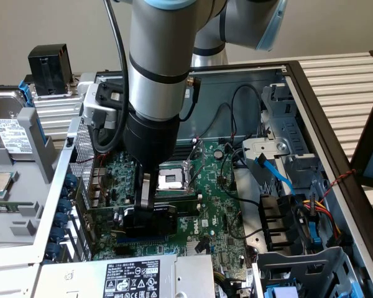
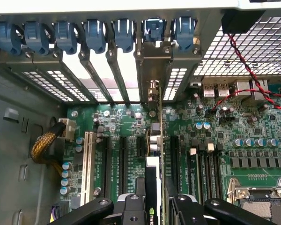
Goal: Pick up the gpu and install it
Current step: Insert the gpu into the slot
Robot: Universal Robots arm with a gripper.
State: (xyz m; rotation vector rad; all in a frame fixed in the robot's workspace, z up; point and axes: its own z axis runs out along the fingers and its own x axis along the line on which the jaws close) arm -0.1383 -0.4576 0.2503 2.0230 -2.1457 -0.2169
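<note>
One gpu is sitting edge-down over a motherboard slot, clamped in the pincer, needing a straight seating push toward six o'clock.

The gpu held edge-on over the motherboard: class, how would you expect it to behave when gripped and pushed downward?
The gpu likely stays stiff, being a rigid board under a hard shroud. Standing thin on edge in the gripper, it could tilt sideways. Its exposed components look fragile, so pushing on the motherboard probably needs care.

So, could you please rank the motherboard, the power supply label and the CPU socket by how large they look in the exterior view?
1. The motherboard, largest by far.
2. The power supply label; it sits nearer the camera, which may flatter it.
3. The CPU socket, smallest.

The gripper holds the gpu over the board.
</note>
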